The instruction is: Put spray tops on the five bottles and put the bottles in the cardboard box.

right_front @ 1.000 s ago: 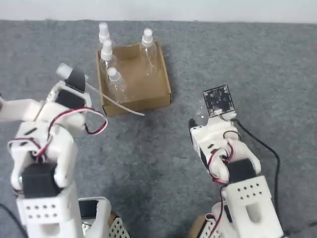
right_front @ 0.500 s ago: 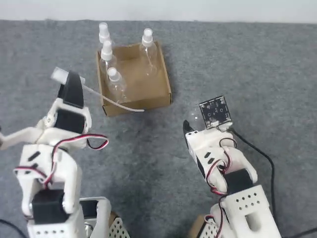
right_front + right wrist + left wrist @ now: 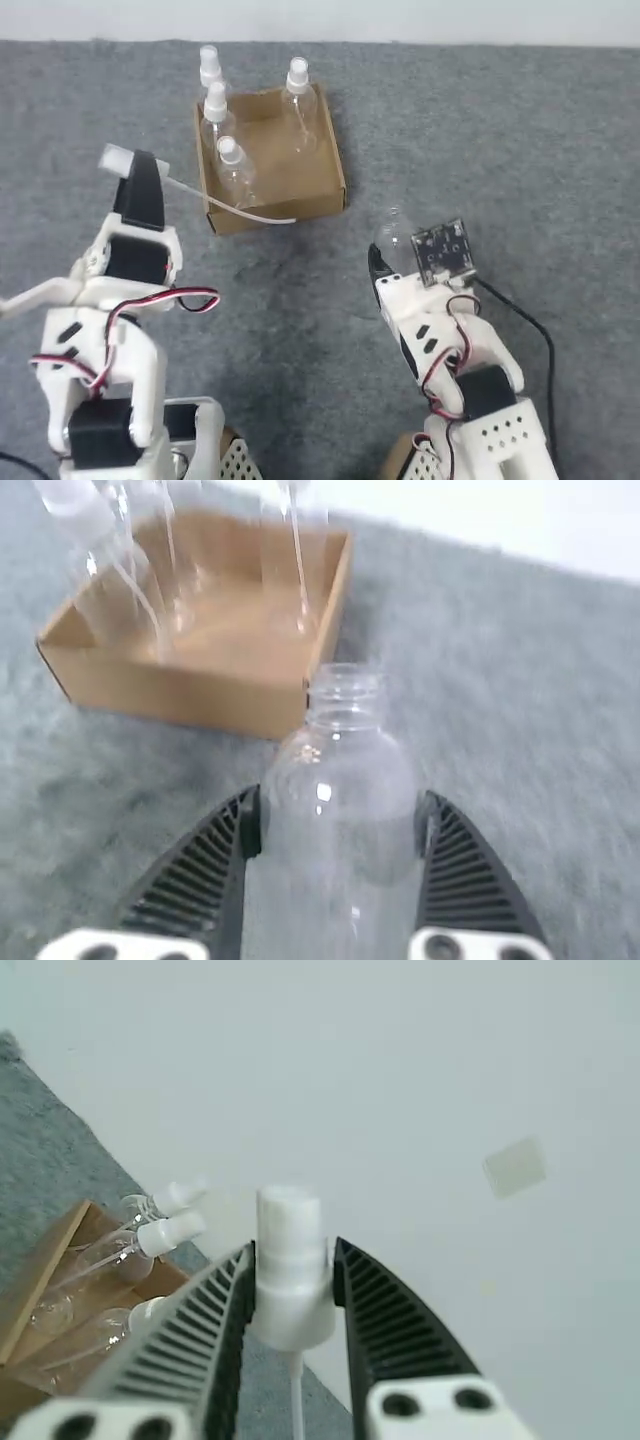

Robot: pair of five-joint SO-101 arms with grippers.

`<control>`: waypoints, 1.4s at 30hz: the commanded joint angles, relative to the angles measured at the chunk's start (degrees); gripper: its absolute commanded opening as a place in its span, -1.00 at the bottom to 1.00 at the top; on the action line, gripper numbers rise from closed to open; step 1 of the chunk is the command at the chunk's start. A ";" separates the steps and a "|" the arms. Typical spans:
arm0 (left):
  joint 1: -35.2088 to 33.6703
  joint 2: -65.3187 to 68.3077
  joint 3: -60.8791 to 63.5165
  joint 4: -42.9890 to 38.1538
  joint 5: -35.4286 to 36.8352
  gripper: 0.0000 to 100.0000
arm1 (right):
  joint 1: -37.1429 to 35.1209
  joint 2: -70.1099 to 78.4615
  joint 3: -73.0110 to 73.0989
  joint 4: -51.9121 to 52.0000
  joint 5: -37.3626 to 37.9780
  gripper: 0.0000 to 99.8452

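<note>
The right gripper [image 3: 340,825] is clamping the last uncapped bottle [image 3: 338,770] around its belly. Its jaws are pressing on both sides of the clear wall and leaving the open threaded neck free, near the cardboard box [image 3: 283,210] that is sitting on the grey mat [image 3: 500,130]. The left gripper [image 3: 292,1265] is pinching the spray top [image 3: 290,1250] by its collar and holding it just off the box's left wall, well apart from the bottle, with the thin dip tube [image 3: 235,208] trailing across the box's front corner. Four capped bottles [image 3: 297,100] are already sitting in the box. The held bottle is looking empty, so it is likely handling as very light, with thin plastic that is giving under a hard squeeze and sliding on ribbed pads. A moderate hold on the body, below the shoulder, is suiting it best. The spray top is reading as light and rigid, and taking it at the collar is leaving the nozzle head clear. The tube is looking soft and springy, though the high view is making its tip hard to follow, so it is calling for careful threading into the narrow neck before the collar is seating.
</note>
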 commanded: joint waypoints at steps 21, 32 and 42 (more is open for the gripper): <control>5.10 -0.62 -0.92 0.35 2.11 -0.98 | -9.89 -19.12 15.21 -10.07 13.36 -0.76; 5.98 -0.62 -0.48 0.18 0.09 -0.98 | -10.68 -19.03 15.65 -9.80 15.91 -0.76; 6.07 -0.62 1.71 -0.70 -1.67 -0.98 | -10.68 -19.12 15.65 -9.98 21.54 -0.76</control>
